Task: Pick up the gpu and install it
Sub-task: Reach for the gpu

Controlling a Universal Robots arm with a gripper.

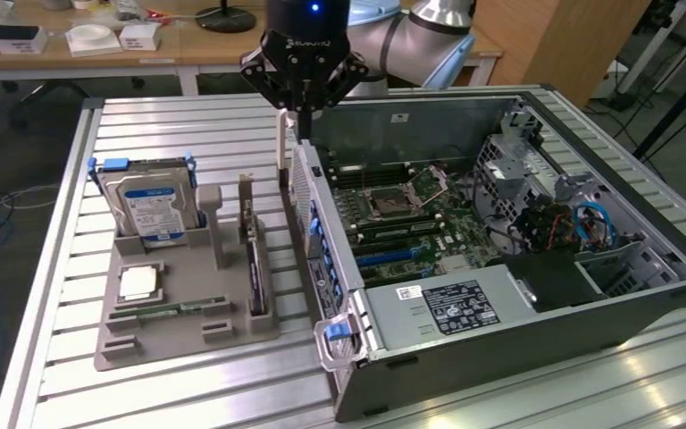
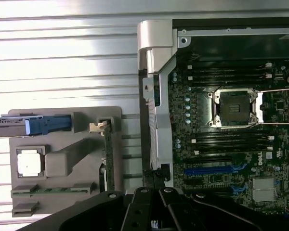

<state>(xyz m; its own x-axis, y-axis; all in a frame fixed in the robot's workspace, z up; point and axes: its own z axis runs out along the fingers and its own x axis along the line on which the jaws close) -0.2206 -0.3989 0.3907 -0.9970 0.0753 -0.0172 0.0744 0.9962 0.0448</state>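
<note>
The gpu (image 1: pixel 251 252) stands on its long edge in a slot of the grey holder (image 1: pixel 176 338), black with a pale bracket at its far end. In the wrist view the gpu (image 2: pixel 107 156) is edge-on in the holder (image 2: pixel 62 120). My gripper (image 1: pixel 303 118) hangs shut and empty above the left wall of the open computer case (image 1: pixel 498 344), behind and to the exterior view's right of the gpu. Its fingertips (image 2: pixel 154 179) sit over the case wall. Blue expansion slots (image 2: pixel 212 170) lie free on the motherboard (image 1: pixel 421 223).
The holder also carries a blue-labelled hard drive (image 1: pixel 146 204), a square processor (image 1: pixel 138 283) and a green memory stick (image 1: pixel 182 308). All stands on a ribbed metal table (image 1: pixel 176 116). The case has a power supply (image 1: pixel 450 308) and drive cage (image 1: pixel 522 170). A cluttered desk (image 1: pixel 104 49) lies behind.
</note>
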